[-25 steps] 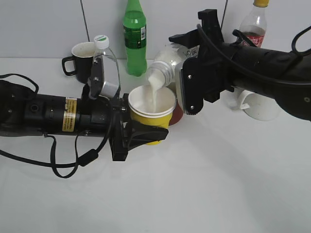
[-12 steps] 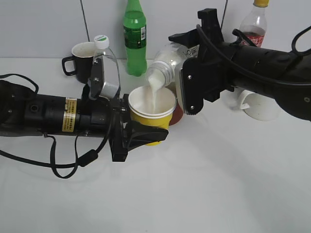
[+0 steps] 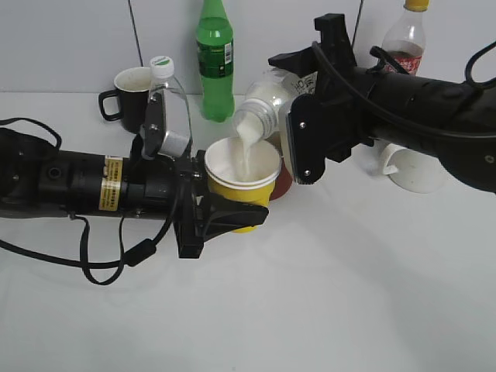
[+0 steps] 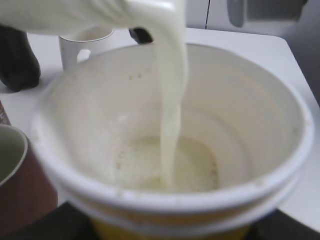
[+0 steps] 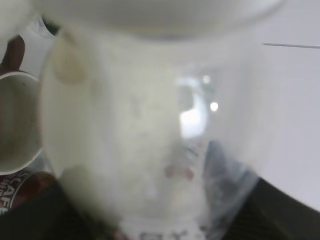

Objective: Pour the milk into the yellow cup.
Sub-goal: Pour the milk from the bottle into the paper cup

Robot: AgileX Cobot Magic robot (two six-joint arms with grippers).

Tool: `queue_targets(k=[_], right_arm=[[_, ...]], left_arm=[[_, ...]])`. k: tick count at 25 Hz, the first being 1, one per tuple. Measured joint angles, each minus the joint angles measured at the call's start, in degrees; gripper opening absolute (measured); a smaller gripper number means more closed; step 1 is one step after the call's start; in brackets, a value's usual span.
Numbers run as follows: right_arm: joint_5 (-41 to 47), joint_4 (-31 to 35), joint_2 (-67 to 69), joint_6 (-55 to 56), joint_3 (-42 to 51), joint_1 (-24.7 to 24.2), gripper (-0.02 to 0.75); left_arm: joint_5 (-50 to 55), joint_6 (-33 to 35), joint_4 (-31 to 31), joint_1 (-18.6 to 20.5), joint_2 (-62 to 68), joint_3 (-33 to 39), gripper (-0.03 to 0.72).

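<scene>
At 9 o'clock on the white worktop (image 3: 349,302), the left arm lies low and its claw (image 3: 232,208) is clamped around the small yellow paper cup with the white inside (image 3: 242,177), holding it just above the surface. Behind it, at 11 o'clock, stand a dark mug with a handle (image 3: 128,91), a clear capped bottle (image 3: 172,105) and a tall green plastic bottle (image 3: 215,60). A thin white stream of milk (image 4: 172,100) falls from the tilted small clear bottle with a white label (image 3: 267,105) into the cup, pooling shallowly at the bottom. A red-brown mug (image 4: 20,185) sits just beside the cup. From 3 o'clock the right claw (image 3: 306,116) grips the milk bottle, mouth down toward 7 o'clock. A white mug (image 3: 411,167) rests behind that arm
</scene>
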Motion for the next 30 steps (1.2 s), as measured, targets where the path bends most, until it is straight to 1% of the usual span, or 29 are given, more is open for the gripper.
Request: queue_targets(k=[12,16,19,21,25,30], right_arm=[[-0.3,0.1,0.0,-0.2,0.0,0.0,0.432],[-0.3,2.9,0.0,-0.2,0.0,0.0,0.432],[-0.3,4.4,0.0,0.5,0.0,0.0,0.432],[-0.3,4.8,0.0,2.5,0.0,0.0,0.432],[-0.3,5.1,0.0,7.2,0.0,0.0,0.432],[-0.3,6.2,0.0,17.2,0.0,0.0,0.432]], left_arm=[[0.0,0.0,0.0,0.0,0.0,0.0,0.397],[0.0,0.0,-0.3,0.0,0.0,0.0,0.397],[0.0,0.0,-1.8,0.0,0.0,0.0,0.397],[0.0,0.0,-3.2,0.0,0.0,0.0,0.397],[0.0,0.0,-4.2,0.0,0.0,0.0,0.397],[0.0,0.0,-4.6,0.0,0.0,0.0,0.397]])
